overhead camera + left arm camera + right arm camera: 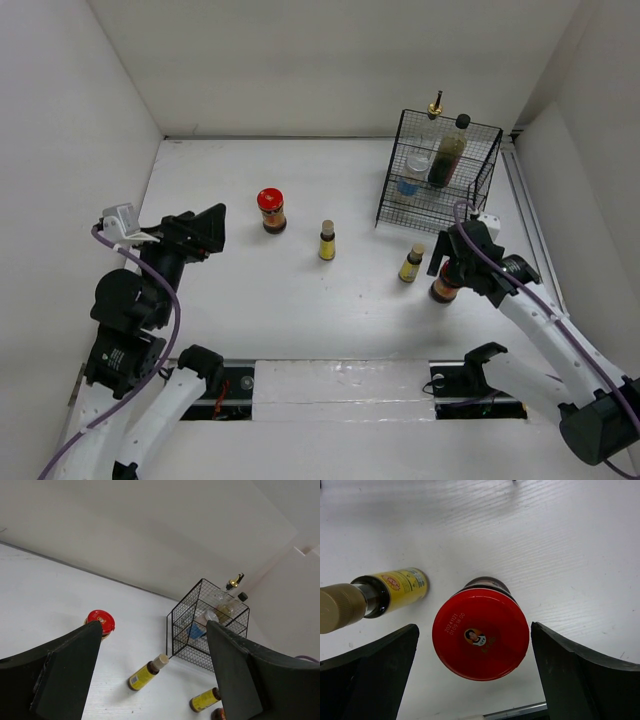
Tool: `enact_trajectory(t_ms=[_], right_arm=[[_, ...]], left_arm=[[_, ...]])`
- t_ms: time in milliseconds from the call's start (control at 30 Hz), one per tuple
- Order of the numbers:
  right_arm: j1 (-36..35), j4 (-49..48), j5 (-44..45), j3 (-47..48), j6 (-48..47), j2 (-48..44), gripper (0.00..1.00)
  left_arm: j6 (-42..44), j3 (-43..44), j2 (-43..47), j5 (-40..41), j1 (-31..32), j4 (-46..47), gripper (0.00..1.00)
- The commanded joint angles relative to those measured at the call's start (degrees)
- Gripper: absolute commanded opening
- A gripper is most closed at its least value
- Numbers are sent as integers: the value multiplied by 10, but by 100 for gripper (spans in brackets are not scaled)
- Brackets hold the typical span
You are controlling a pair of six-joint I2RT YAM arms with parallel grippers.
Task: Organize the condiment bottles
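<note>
Straddling red-lidded jar (480,634) with right fingers (370,680) spread wide, no contact. Gripping nothing with left fingers (60,675), likewise spread. White counter (545,540) underneath, white walls (350,60) around.

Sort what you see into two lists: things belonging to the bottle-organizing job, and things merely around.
Job: tall clear gold-spouted bottle; dark black-capped bottle; white blue-labelled shaker; two red-lidded jars; two tiny yellow-labelled bottles; black wire basket.
Merely around: white table.

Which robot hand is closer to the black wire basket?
Right. The right gripper hangs just in front of the basket, open over a red-lidded jar. The left gripper is far off across the table, beside the other red-lidded jar.
</note>
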State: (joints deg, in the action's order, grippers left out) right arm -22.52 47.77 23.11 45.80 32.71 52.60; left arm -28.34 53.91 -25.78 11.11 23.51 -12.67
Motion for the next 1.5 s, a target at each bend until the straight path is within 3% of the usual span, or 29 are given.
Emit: enact_trajectory(t_ms=[0, 67, 133, 200, 300, 367, 467, 600, 667, 833, 1100, 1300, 1467], right_arm=[[9, 13, 4, 17, 14, -10, 98], [9, 13, 4, 11, 14, -5, 93], [9, 13, 4, 11, 14, -5, 80], [9, -3, 4, 6, 14, -5, 78], [9, -3, 4, 0, 14, -5, 56], [9, -3, 4, 14, 14, -11, 50], [-5, -3, 33, 51, 14, -34, 54], [-14, 8, 100, 173, -34, -50, 55], [-14, -30, 100, 240, -82, -50, 55], [5, -176, 54, 296, -149, -4, 54], [102, -354, -62, 383, -209, 171, 53], [169, -370, -139, 459, -209, 268, 53], [188, -396, -145, 462, -209, 307, 53]], left_arm=[[8, 12, 15, 3, -2, 23, 81], [8, 12, 15, 3, -2, 23, 81], [8, 12, 10, -3, -2, 28, 81], [8, 12, 10, -3, -2, 28, 81], [8, 12, 10, -3, -2, 28, 81], [8, 12, 10, -3, -2, 28, 81], [8, 12, -1, 2, -2, 28, 81], [8, 7, -13, -3, -2, 28, 81], [8, 7, -13, -3, -2, 28, 81], [8, 7, -23, -3, -2, 28, 81], [8, 7, -36, -3, -2, 28, 81], [14, 7, -47, 2, -2, 28, 81], [14, 7, -54, 8, -2, 28, 81]])
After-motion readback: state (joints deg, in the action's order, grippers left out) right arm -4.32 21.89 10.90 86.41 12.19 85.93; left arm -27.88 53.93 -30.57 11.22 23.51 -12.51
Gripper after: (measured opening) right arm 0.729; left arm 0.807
